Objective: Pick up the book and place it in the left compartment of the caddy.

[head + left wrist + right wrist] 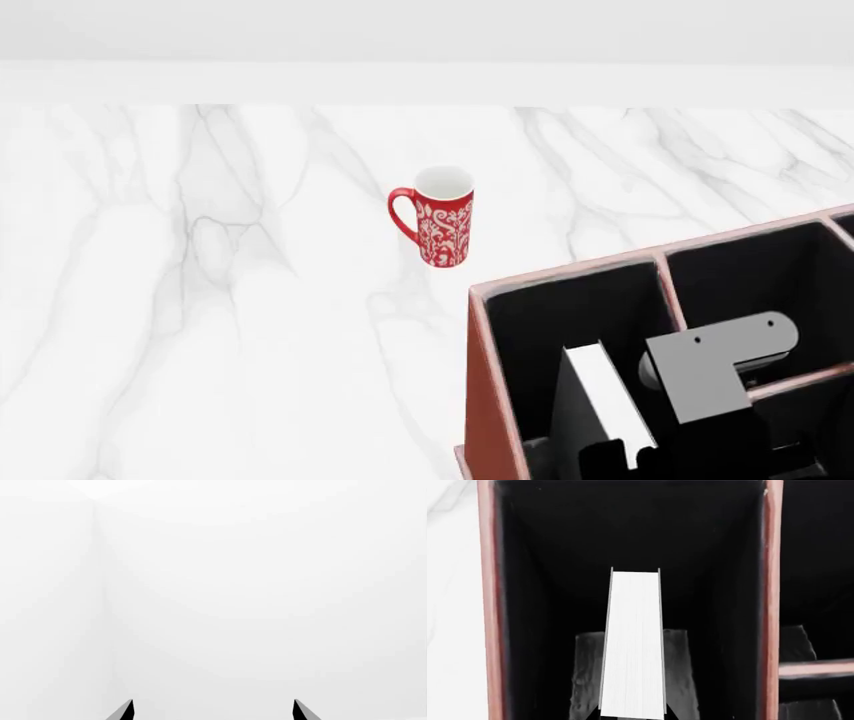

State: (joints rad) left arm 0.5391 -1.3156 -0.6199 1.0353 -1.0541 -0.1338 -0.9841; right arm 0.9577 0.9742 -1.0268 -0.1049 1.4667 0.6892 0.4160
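The right end effector (632, 700) clamps the book (632, 645) between its fingers (586, 675), page edges upward, inside the left compartment (547, 555) of the caddy (478, 400). The left end effector (212, 712) faces blank white, its tips spread apart and holding nothing. A red mug (438, 215) stands on the marble desk (200, 300) beyond the caddy.

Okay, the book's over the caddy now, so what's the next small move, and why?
Probably lower it a little further, then open. The book stands upright inside the left compartment, clear of both walls, with the right gripper fingers flanking it. Whether its lower edge touches the floor is hidden.
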